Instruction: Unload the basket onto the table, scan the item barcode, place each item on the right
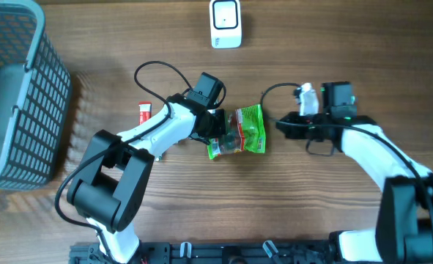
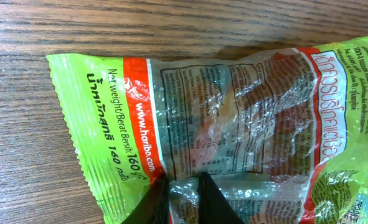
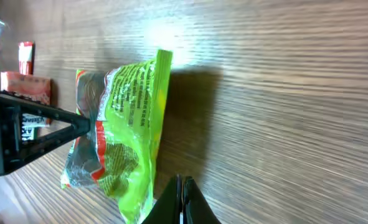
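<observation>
Candy bag (image 2: 233, 112) partly cropped, print glare-blurred — left pincer (image 2: 184, 182) slightly open at its printed face, right pincer (image 3: 183, 184) together, empty

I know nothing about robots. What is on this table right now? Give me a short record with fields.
item: green sweet bag, mid-table
left fingers: slightly open, at the bag's printed face
right fingers: shut, empty, beside the bag
scanner: white scanner at the far edge, apart from the bag
other things: grey basket at the side; small red packet
barcode: none made out in these views
</observation>
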Available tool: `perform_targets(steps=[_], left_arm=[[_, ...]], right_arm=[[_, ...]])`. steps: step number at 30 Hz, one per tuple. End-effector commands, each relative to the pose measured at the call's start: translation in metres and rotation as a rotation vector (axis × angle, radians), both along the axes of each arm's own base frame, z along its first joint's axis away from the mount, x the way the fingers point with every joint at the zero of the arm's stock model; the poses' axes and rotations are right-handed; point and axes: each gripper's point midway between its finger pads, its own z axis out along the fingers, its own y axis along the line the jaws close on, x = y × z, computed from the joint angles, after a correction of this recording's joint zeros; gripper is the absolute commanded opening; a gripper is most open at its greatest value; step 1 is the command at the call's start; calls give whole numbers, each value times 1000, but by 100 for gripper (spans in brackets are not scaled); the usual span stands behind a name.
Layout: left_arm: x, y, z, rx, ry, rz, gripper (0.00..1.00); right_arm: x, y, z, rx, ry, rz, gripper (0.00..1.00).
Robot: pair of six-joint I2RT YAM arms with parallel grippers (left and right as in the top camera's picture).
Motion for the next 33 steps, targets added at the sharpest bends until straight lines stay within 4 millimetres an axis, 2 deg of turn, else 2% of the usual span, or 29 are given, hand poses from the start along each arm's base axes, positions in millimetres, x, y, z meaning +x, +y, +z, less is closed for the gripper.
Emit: perform_targets(steps=[1, 2, 3, 4, 7, 8, 10, 11, 12, 13, 16, 20, 25, 27, 33], left_arm=[[-5, 23, -31, 117, 37, 33, 10], [-4, 23, -26, 114, 32, 33, 11], [-1, 22, -17, 110, 18, 23, 14], [5, 21, -2, 101, -11, 12, 18], [27, 26, 49, 60, -100, 56, 32], [32, 29, 65, 45, -125, 74, 33], [31, 39, 73, 46, -123, 99, 26], [27, 43, 71, 55, -104, 106, 21], [19, 48, 64, 77, -64, 107, 8], [11, 51, 57, 92, -32, 104, 4], [-8, 49, 38, 110, 37, 97, 4], [-32, 20, 19, 13, 109, 23, 4], [-46, 4, 6, 16, 136, -20, 4], [-50, 2, 0, 38, 144, -13, 4], [-54, 5, -17, 83, 169, -7, 4]], right_arm=[[-3, -4, 6, -1, -3, -11, 10], [-2, -3, 7, 6, 9, -25, 31], [-2, -3, 10, 8, 16, -24, 42], [-1, -3, 14, 5, 18, -17, 48], [0, 4, 31, -13, 23, 39, 56], [-1, 8, 35, -20, 21, 66, 59], [-5, 20, 39, -24, 28, 104, 63], [-8, 24, 38, -29, 32, 116, 65], [-12, 28, 33, -61, 48, 124, 66], [-14, 30, 28, -105, 61, 116, 66], [-18, 37, 16, -187, 76, 108, 67], [-18, 39, 0, -253, 111, 63, 68], [-19, 41, -6, -238, 142, 58, 72], [-22, 48, -4, -197, 150, 80, 74], [-21, 53, -1, -167, 146, 87, 75]])
